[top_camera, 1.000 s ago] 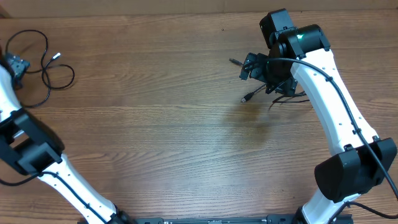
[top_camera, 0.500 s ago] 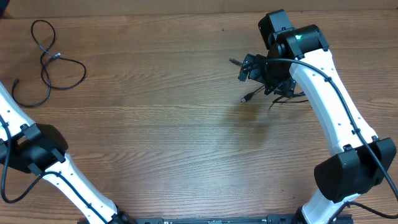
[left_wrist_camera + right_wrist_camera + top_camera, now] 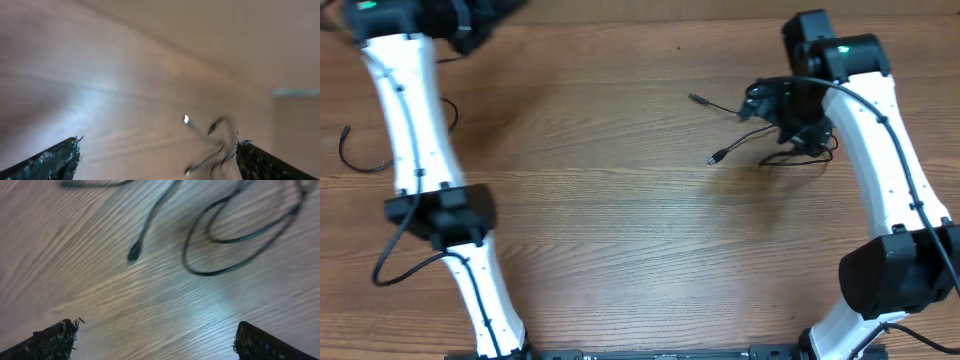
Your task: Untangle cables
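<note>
Two lots of thin black cables (image 3: 740, 144) lie on the table (image 3: 620, 220). One bunch is far right under our right gripper (image 3: 157, 342), and a lone cord (image 3: 347, 155) is at the left. Our left gripper (image 3: 162, 162) and the right one both gape wide and hold nothing. The cables look light and floppy, so we would pinch near a plug (image 3: 715, 160).

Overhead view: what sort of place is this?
Probably a robotics lab bench: left arm and right arm based at a wood-grain table, with loose black cables on it.

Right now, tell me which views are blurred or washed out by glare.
Overhead: sharp and evenly lit, only the left arm smeared near its top. Left wrist: heavy motion blur, the cables reduced to streaks, pale glare on the table. Right wrist: soft, the cables fuzzy, a bright sheen lower right.
</note>
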Available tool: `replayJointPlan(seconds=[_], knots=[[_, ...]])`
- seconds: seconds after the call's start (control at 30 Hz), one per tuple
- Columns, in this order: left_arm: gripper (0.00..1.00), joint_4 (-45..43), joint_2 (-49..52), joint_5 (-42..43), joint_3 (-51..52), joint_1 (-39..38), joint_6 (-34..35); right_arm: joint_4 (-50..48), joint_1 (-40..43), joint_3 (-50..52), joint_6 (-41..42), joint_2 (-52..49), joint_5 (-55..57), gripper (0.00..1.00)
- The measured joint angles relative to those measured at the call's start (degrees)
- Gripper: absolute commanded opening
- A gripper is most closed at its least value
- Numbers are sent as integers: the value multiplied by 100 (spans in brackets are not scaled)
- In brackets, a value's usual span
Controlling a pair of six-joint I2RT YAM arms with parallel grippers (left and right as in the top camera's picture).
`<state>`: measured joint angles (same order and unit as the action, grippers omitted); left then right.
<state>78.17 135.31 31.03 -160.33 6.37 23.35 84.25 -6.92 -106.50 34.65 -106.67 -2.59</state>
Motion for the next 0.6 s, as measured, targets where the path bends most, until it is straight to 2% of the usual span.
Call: replayJointPlan(seconds=[0.27,0.4,0.6], knots=[[99,157,0,-1714,0,-2024,-111,223,859,0,597,0,-11,100],[99,164,0,-2227,0,-2632,-133,52,1196,70,693,0,-9,97],[100,380,0,-2579,0,-3005,-149,-734,1473,817,776,0,-15,81]])
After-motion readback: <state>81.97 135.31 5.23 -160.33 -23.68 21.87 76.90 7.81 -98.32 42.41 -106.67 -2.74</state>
